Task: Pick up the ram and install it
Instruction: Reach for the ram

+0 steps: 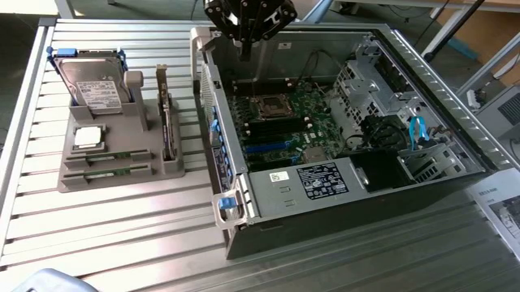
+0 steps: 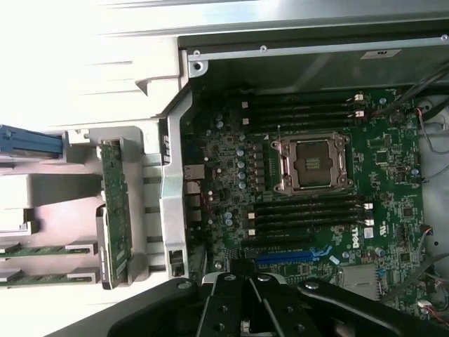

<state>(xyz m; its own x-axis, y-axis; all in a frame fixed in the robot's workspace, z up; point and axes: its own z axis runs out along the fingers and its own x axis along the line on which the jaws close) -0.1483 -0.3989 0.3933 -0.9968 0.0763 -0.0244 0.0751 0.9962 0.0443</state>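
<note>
my gripper [image 1: 245,53] [image 2: 242,312]: high over the far edge of the open computer case [image 1: 422,67], well apart from the holder
my jaws: pressed together
ram [image 1: 106,159] [image 2: 46,248]: a green stick lying flat in a slot at the near end of the grey holder [image 1: 77,182], on the exterior view's left of the case
second stick [image 1: 104,175] [image 2: 43,277]: same kind, in the next slot, just nearer than the first
expansion card [image 1: 167,131] [image 2: 116,210]: upright on its edge along the holder's side closest to the case
hard drive [image 1: 96,85]: standing at the holder's far end, white label facing the camera
motherboard [image 1: 284,125] [image 2: 393,161]: flat on the case floor below me
processor socket [image 1: 268,108] [image 2: 312,163]: on the board's far half
memory slots [image 2: 309,210]: dark rows on both sides of the socket
table [image 1: 122,237]: slatted metal, carrying both holder and case
</note>
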